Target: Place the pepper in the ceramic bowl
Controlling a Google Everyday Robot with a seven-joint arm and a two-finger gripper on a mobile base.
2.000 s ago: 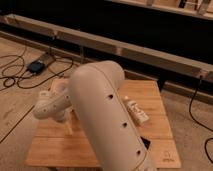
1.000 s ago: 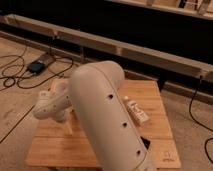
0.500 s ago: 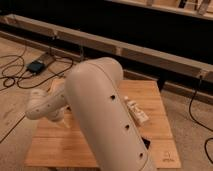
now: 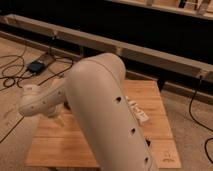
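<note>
My white arm [image 4: 107,115] fills the middle of the view and covers most of the wooden table [image 4: 150,95]. Its wrist end [image 4: 37,102] hangs over the table's left edge. My gripper [image 4: 56,114] points down from it, mostly hidden behind the arm. The pepper and the ceramic bowl are hidden or out of view. A white bottle-like object with a label [image 4: 137,111] lies on the table just right of the arm.
Black cables [image 4: 12,75] and a small dark box [image 4: 36,66] lie on the floor at the left. A long low rail [image 4: 150,50] runs behind the table. Another cable [image 4: 200,110] hangs at the right.
The arm has swung a little left and toward the camera, and the wrist end has shifted left and up over the table's left edge. The white bottle-like object has not moved.
</note>
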